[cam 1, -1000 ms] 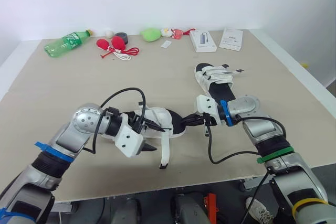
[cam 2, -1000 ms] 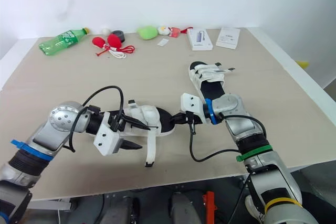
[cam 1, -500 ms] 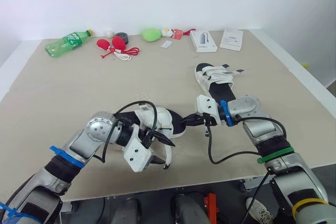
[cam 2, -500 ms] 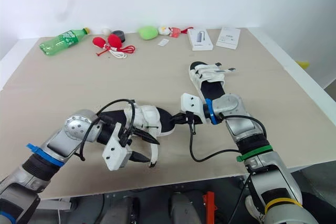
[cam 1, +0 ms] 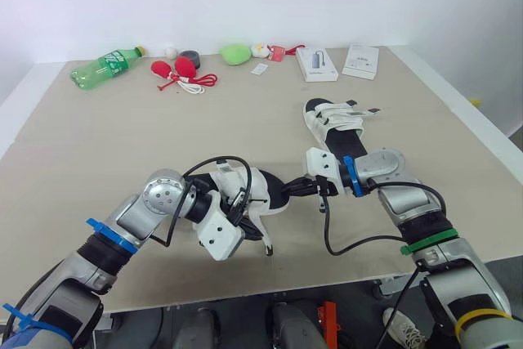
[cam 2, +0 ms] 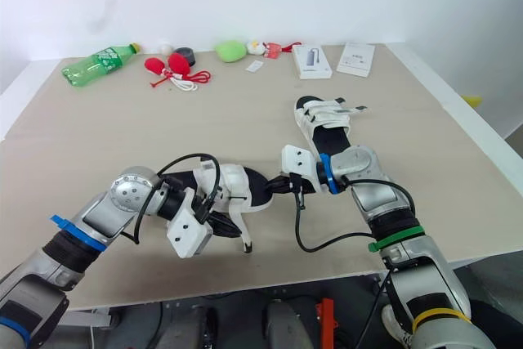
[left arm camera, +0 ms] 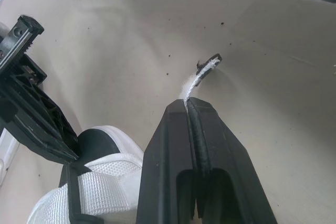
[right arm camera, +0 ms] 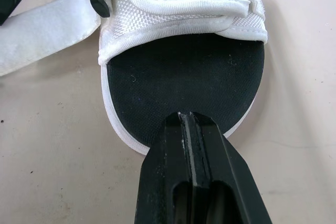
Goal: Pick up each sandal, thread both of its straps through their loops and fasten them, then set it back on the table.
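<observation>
White strap (left arm camera: pixel 200 74) pinched in the left tool (left arm camera: pixel 187 107); right tool (right arm camera: pixel 187 118) clamps the sandal (right arm camera: pixel 181 72) (sole edge).

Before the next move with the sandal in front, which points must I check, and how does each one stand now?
1. Left tool shut on the strap: ok, the strap is pinched between its fingers.
2. Strap fastened: not ok, its end sticks out free past the left tool.
3. Right tool at the near sandal: ok, its fingers are together and its tip is at the toe end of the black sole.
4. Right tool really holds the near sandal down: cannot tell.
5. Far sandal out of the way: ok, it lies on the table, apart from both tools.
</observation>
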Available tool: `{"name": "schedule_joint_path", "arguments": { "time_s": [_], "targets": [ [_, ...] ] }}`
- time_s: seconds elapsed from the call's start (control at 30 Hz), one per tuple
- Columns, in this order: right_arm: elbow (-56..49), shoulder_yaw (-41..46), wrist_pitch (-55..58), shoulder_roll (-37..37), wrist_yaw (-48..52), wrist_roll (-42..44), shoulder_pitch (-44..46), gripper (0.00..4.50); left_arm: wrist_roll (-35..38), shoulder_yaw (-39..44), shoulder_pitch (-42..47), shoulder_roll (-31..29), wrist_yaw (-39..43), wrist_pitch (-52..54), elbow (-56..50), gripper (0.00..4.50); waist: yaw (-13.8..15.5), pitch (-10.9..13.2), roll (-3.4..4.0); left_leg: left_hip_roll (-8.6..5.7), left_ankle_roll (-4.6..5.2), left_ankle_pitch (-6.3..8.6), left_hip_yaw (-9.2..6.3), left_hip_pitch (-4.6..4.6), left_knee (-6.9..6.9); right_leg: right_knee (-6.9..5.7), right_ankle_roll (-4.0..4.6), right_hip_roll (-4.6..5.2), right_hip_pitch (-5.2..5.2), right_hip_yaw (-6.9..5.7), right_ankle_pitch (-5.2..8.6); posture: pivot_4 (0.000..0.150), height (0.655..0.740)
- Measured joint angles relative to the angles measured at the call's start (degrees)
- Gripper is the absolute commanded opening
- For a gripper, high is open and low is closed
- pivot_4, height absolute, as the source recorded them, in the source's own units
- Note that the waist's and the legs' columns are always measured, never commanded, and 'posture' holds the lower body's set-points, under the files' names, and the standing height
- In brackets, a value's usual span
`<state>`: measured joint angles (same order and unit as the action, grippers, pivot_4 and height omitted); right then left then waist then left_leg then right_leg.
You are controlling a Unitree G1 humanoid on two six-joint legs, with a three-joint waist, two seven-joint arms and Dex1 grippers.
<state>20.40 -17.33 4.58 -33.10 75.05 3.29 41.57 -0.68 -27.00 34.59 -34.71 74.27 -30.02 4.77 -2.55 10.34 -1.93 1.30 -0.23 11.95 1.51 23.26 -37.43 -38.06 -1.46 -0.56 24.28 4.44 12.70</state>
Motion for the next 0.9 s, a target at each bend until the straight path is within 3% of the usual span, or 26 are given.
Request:
{"name": "schedule_joint_path", "arguments": {
  "time_s": [0.4,0.73,0.9],
  "targets": [
    [0.0,0.0,0.2,-0.1,0.0,0.0,0.0,0.00,10.3,5.6,-0.2,2.6,-1.6,19.4,-4.0,0.06,0.0,0.0,0.00,0.01,0.00,0.00,-0.03,0.01,-0.05,-0.01,-0.12,-0.03,-0.01,-0.01,-0.07,0.150,0.7400],
    [0.1,0.0,0.0,-0.1,0.1,0.0,0.1,0.00,26.1,16.6,1.2,6.8,-11.4,51.5,-6.3,0.06,0.0,0.0,0.00,0.00,0.00,0.00,-0.14,0.01,-0.07,-0.01,-0.23,-0.08,-0.02,-0.08,-0.12,0.150,0.7400],
    [0.1,0.0,-0.1,-0.2,0.4,0.0,0.1,0.00,26.3,18.1,0.2,6.3,-12.1,53.6,-5.0,0.06,0.0,0.0,0.00,-0.02,-0.01,0.00,-0.13,0.02,-0.06,0.00,-0.22,-0.06,-0.02,-0.07,-0.12,0.150,0.7400]
  ]
}}
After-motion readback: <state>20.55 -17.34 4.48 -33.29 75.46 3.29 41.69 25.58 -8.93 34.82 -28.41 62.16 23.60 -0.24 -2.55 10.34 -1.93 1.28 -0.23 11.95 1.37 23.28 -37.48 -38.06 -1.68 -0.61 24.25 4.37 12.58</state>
